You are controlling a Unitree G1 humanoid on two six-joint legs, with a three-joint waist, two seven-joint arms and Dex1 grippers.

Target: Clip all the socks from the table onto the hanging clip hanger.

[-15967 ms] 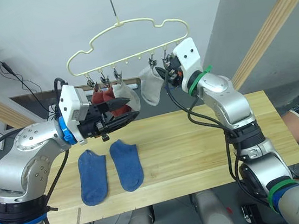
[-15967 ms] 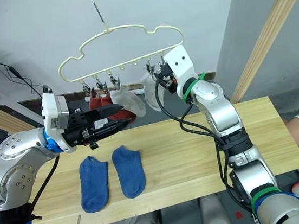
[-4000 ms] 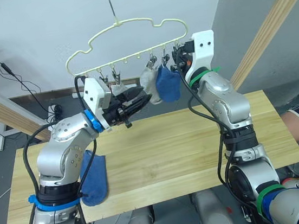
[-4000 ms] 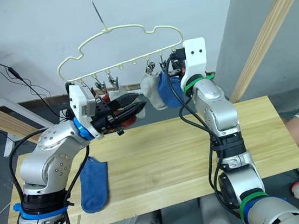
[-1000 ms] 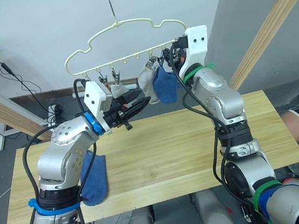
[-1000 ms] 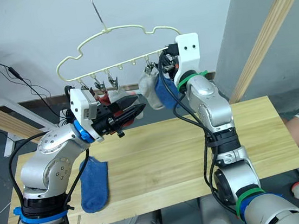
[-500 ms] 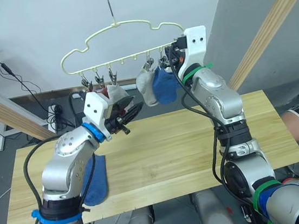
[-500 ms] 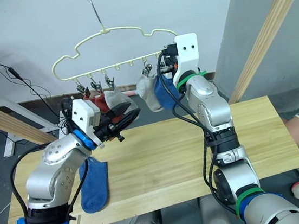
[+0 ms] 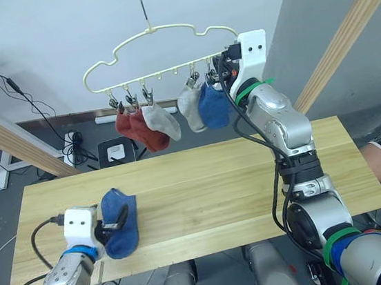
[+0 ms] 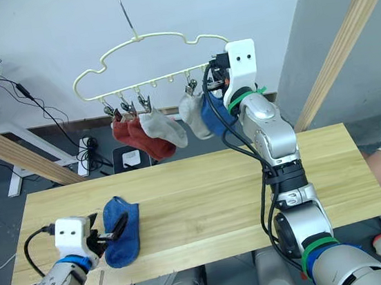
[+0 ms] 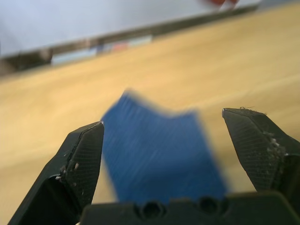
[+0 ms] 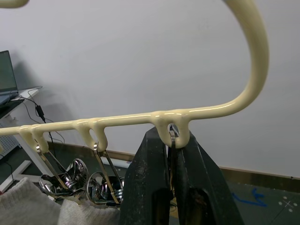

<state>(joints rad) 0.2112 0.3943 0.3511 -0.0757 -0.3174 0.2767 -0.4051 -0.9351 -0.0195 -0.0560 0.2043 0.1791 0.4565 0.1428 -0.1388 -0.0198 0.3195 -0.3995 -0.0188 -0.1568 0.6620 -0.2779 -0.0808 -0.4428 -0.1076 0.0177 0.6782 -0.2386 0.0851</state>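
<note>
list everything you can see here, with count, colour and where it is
clip hanger: one, pale yellow, hanging from a metal hook above the table.
rust red socks: two, clipped side by side on the hanger's left part.
light grey socks: two, clipped, one beside the red pair, one further right.
blue socks: two, one clipped at the hanger's right end, one lying on the table's left part.
table: one, light wood planks.
wooden poles: two, slanted at left and right.
left gripper: open, at the blue sock on the table.
right gripper: shut on the clip at the hanger's right end.
</note>
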